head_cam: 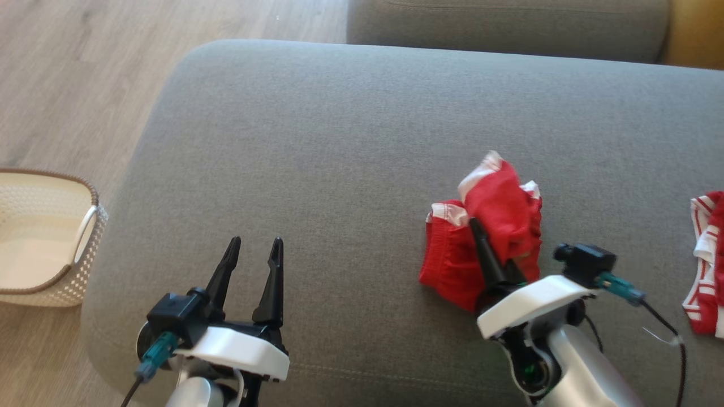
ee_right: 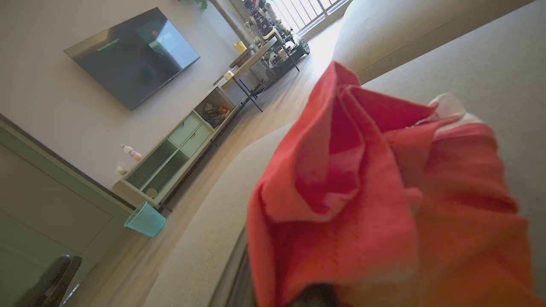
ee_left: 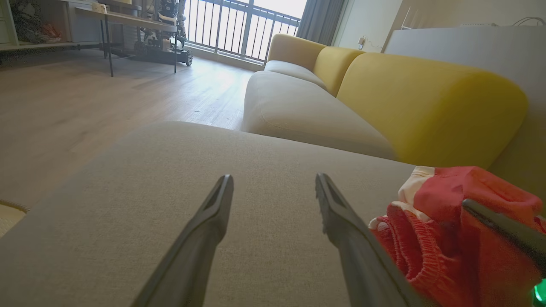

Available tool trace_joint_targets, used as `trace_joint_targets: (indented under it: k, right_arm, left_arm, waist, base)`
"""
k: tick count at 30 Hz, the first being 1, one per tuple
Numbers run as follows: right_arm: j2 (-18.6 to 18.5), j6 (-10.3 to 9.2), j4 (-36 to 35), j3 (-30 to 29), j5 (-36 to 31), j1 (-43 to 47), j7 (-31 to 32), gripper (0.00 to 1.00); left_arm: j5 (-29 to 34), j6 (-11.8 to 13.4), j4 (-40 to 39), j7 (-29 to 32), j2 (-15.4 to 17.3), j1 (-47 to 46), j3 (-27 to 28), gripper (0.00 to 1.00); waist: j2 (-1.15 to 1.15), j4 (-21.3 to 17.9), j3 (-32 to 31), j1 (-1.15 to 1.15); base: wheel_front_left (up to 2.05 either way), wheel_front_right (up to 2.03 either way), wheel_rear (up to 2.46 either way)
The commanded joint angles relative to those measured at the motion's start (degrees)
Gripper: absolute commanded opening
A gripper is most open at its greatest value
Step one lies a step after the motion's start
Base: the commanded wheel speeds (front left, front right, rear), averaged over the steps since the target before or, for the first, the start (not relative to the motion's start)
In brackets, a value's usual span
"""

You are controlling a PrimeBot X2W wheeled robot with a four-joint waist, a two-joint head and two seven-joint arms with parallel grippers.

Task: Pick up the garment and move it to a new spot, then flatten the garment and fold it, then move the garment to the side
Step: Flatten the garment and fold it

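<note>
1. Right gripper [head_cam: 491, 249]: the jaws are clenched on a fold of the red garment [head_cam: 498, 209]. One dark finger [head_cam: 485, 254] shows against the cloth and the other is buried under it. The pinch gathers the cloth into a raised bunch, apparently so that it can be lifted off the grey cushion [head_cam: 339, 141].
2. Left gripper [head_cam: 255, 244]: the jaws are released, spread wide and hold nothing. It sits over the cushion's near left part, well apart from the garment. It is probably kept ready to take a second edge once flattening begins.
3. Red garment, with white trim: it lies crumpled on the cushion's near right part. Its lower folds rest on the cushion and its upper folds are drawn up around the right gripper. The pick-up appears to be the step in hand. Flattening and folding are not yet done.
4. Grey cushion: its broad bare top toward the left gives room for a new spot.
5. Second garment [head_cam: 707, 265]: red and white, at the cushion's right edge, apart from the held one.
6. Basket [head_cam: 73, 282]: pale and woven, on the floor beside the cushion's left end.
7. Writing: no brand or label can be read on either garment. In the right wrist view, the television [ee_right: 132, 55] on the wall beyond the cushion carries a line of text too small to read.
</note>
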Motion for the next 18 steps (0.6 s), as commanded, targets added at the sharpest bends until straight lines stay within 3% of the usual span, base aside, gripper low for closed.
trace_joint_targets:
  k: [1, 5, 6, 7, 18]
  right_arm:
    - [0.15, 0.00, -0.81, 2.61, -2.03, -2.58, -0.37, 0.00]
    - [0.15, 0.00, 1.75, 5.08, -4.78, -2.68, -0.37, 0.00]
    - [0.15, 0.00, 2.12, 5.70, -5.29, -2.68, -0.37, 0.30]
    - [0.15, 0.00, 2.62, 6.06, -6.24, -2.70, -0.37, 1.00]
    - [0.15, 0.00, 1.63, 9.36, -15.91, -2.83, -0.37, 1.00]
  left_arm:
    - [0.18, -0.14, -1.47, -0.35, 0.18, -1.55, 1.49, 1.00]
    - [-0.11, 0.19, -1.35, -0.35, 0.18, -1.25, 1.69, 1.00]
    - [-0.28, 0.33, -1.45, -0.35, 0.18, -1.08, 1.89, 1.00]
    - [-0.28, 0.32, -1.48, -0.35, 0.18, -0.91, 2.03, 1.00]
    - [0.05, 0.12, -1.29, -0.35, 0.18, -0.54, 2.54, 1.00]
  waist:
    - [0.00, 0.53, 0.05, 0.00]
    - [0.00, 1.33, -0.03, 0.00]
    - [0.00, 1.43, -0.02, 0.00]
    - [0.00, 1.52, -0.04, 0.00]
    - [0.00, 1.37, -0.06, 0.00]
  base:
    - [0.00, 0.00, 0.00]
    - [0.00, 0.00, 0.00]
    - [0.00, 0.00, 0.00]
    - [0.00, 0.00, 0.00]
    - [0.00, 0.00, 0.00]
